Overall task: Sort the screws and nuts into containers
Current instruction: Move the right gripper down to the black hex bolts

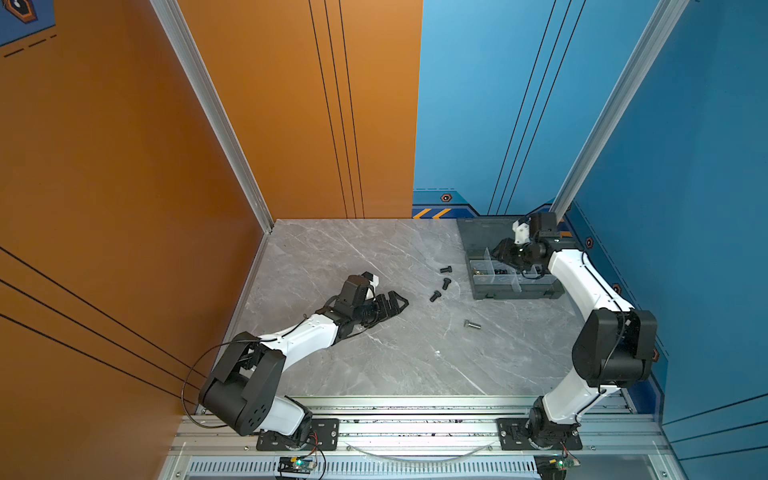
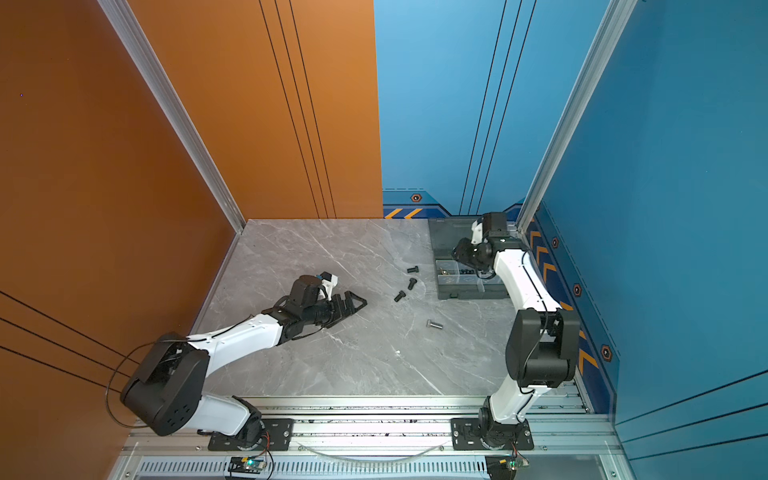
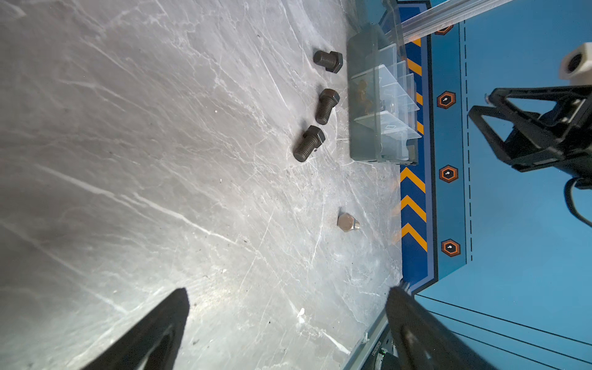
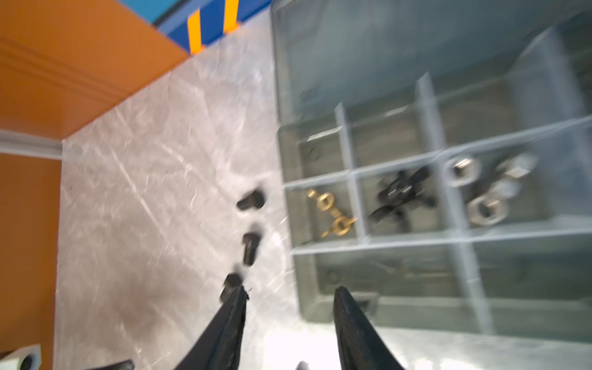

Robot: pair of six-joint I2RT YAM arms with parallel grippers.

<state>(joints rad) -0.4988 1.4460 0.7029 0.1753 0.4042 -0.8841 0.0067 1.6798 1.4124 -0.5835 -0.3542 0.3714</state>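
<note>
Right claw [image 4: 291,298]: jaws parted, empty, above the organizer box [image 1: 515,293].
Left claw [image 3: 288,291]: jaws wide, empty, low over the marble table [image 1: 374,353].
Screws: three black bolts [image 1: 446,284] loose beside the box; silver bolt [image 1: 472,324] apart from them.
Nuts: brass wing nuts [image 4: 333,211], black wing nuts [image 4: 400,195] and silver hex nuts [image 4: 480,189] in three adjoining compartments.

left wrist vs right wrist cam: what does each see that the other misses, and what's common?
Left wrist only: the silver bolt lying on the table, and the right pincer seen from outside.
Right wrist only: the compartments from above, with black wing nuts and silver hex nuts in neighbouring ones, though blurred.
Both: the three black bolts loose on the table beside the organizer box, and brass pieces in one compartment, only dim through the wall in the left wrist view.
</note>
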